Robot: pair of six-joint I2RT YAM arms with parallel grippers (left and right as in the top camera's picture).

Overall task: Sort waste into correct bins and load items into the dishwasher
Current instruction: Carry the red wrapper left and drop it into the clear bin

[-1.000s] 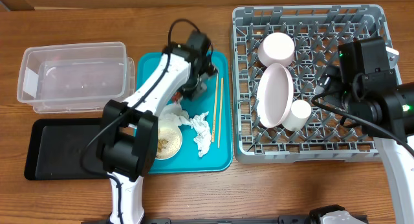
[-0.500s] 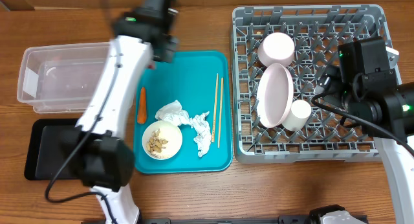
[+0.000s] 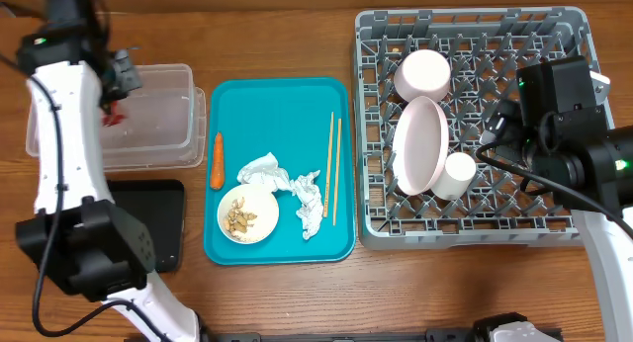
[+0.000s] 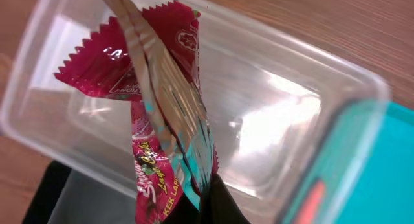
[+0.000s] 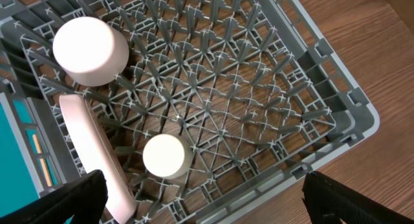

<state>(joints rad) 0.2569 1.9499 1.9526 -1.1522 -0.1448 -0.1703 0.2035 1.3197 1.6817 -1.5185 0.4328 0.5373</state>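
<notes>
My left gripper (image 3: 115, 97) is shut on the shiny red snack wrapper (image 4: 155, 88) and holds it over the clear tub (image 3: 148, 134); the wrapper hangs from the jaws (image 4: 207, 208) above the tub's floor (image 4: 278, 114). The black tray (image 3: 148, 223) lies just in front of the tub. On the teal tray (image 3: 287, 95) lie a carrot (image 3: 217, 159), two crumpled tissues (image 3: 262, 171), and a bowl of beige scraps (image 3: 247, 213). My right gripper (image 5: 207, 204) is open and empty above the grey dish rack (image 3: 475, 45), which holds a plate (image 3: 419, 144), a bowl (image 3: 423, 75) and a cup (image 3: 458, 174).
Two wooden chopsticks (image 3: 334, 169) lie along the teal tray's right side. The rack's right half (image 5: 259, 88) shows bare pegs. Bare wood table lies in front of the trays and the rack.
My left arm has swung from the teal tray to the left, carrying the red wrapper over the clear tub. The right arm has not moved.
</notes>
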